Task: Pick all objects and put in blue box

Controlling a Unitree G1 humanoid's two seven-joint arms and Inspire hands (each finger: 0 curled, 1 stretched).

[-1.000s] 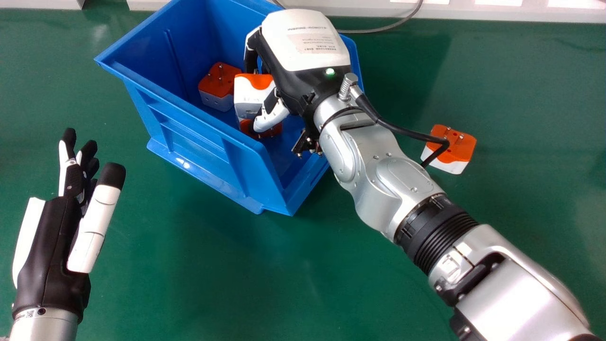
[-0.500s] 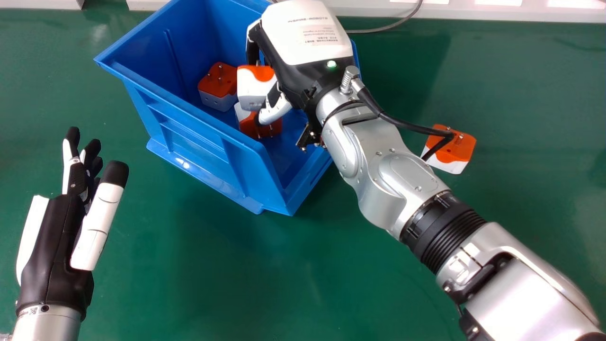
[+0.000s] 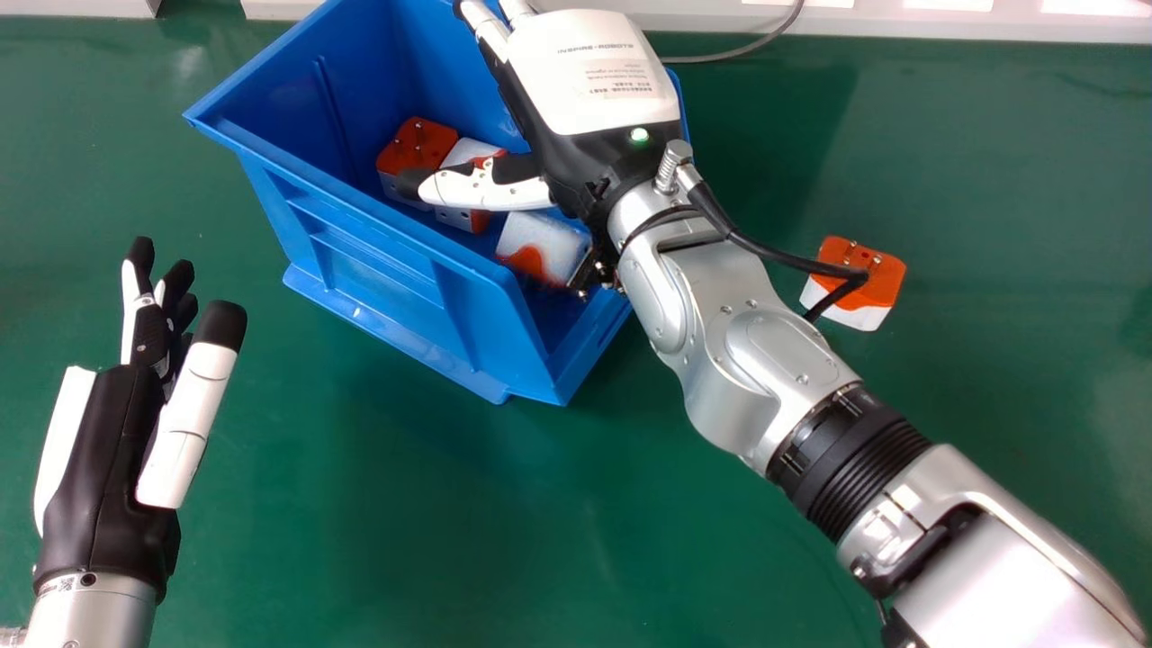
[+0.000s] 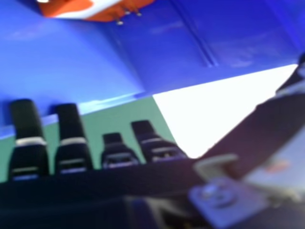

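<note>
Over the blue box [image 3: 360, 225] my right hand [image 3: 589, 81] is open, its fingers straight toward the far wall and its thumb stretched out above the plugs. Its fingers [image 4: 71, 143] are straight in the right hand view, with blue box walls [image 4: 162, 43] beyond. Inside the box lie an orange-topped plug [image 3: 418, 148], a white and orange plug [image 3: 472, 153] beside it and partly behind the thumb, and another plug [image 3: 544, 245] nearer the right end. One more orange and white plug [image 3: 859, 283] sits on the table, right of the box. My left hand [image 3: 108, 459] is open at the left.
The green table [image 3: 387, 540] extends around the box. A grey cable [image 3: 738, 52] runs along the back by a white edge [image 3: 900, 22]. My right forearm crosses from the lower right over the box's right end.
My right hand has opened and let go of the plug it held; that plug now lies in the box. The plugs there have shifted. My left hand has moved slightly right and up.
</note>
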